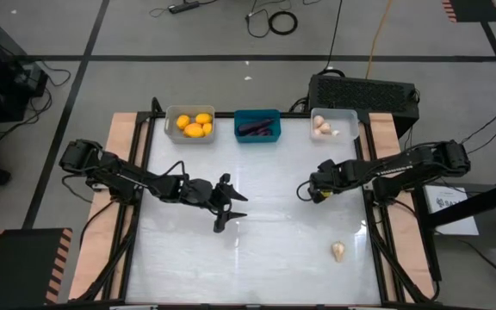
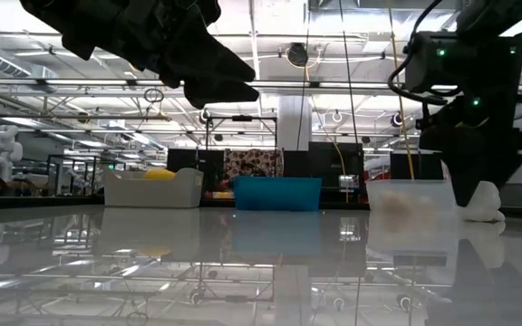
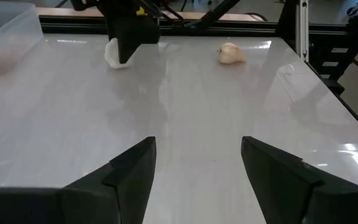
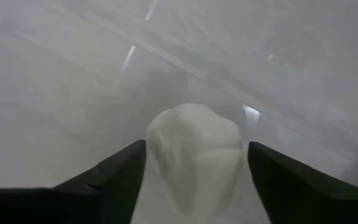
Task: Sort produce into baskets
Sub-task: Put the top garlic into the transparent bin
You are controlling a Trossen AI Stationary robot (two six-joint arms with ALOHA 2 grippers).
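From the high view, my right gripper (image 1: 304,191) is low over the white worktop (image 1: 265,250), right of the middle, and my left gripper (image 1: 233,207) waits left of the middle with its fingers wide apart and nothing in them. At the far edge stand the three baskets: the light grey basket (image 1: 170,123) with yellow fruits (image 1: 195,126), the teal basket (image 1: 239,120) with purple eggplants (image 1: 257,129), and the translucent basket (image 1: 351,120) with garlic bulbs (image 1: 322,127). One more garlic bulb (image 1: 338,251) lies alone near the front right of the worktop. In the low view, my right gripper comes down at the right side and a pale bulb (image 2: 486,203) shows just beside its tip, on the worktop. In the left wrist view, my own fingers (image 3: 129,177) stand open over bare surface; farther away the other arm stands over a pale bulb (image 3: 112,53), and the lone bulb (image 3: 231,53) lies well apart from it. In the right wrist view, a pale bulb (image 4: 194,155) sits between my two fingers (image 4: 110,177), which are open around it and, as I judge, not yet pressing. I think this bulb is light, fairly stiff and smooth with a rounded body, so it can slip or roll; I should close on its widest middle part, gently.
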